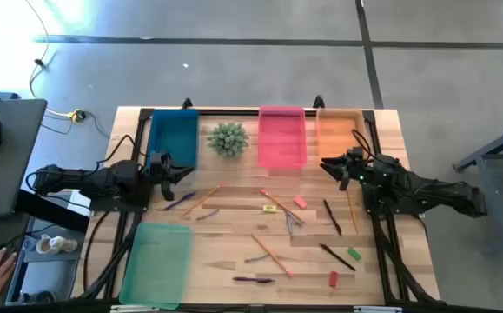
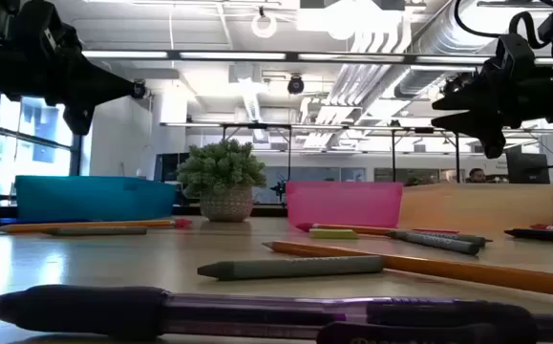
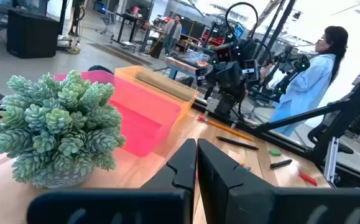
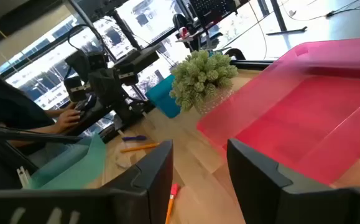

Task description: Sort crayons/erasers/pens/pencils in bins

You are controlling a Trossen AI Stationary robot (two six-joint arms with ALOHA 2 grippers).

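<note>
The left gripper point(image 1: 180, 172) hung by the dark blue bin point(image 1: 172, 135), fingers pressed together on nothing. Pens, pencils point(image 1: 271, 256), crayons and erasers point(image 1: 300, 202) lay scattered over the wooden table point(image 1: 225, 243), all the bins looking empty. Light, stiff, roll-prone sticks (probably best pinched mid-length); erasers small and grippy. The right gripper point(image 1: 331, 165) hovered with fingers apart beside the orange bin point(image 1: 338, 130). Behind: an open workshop, with a person standing.

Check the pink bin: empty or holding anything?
Empty. The pink bin shows only bare floor from above, and the right wrist view shows nothing inside.
</note>
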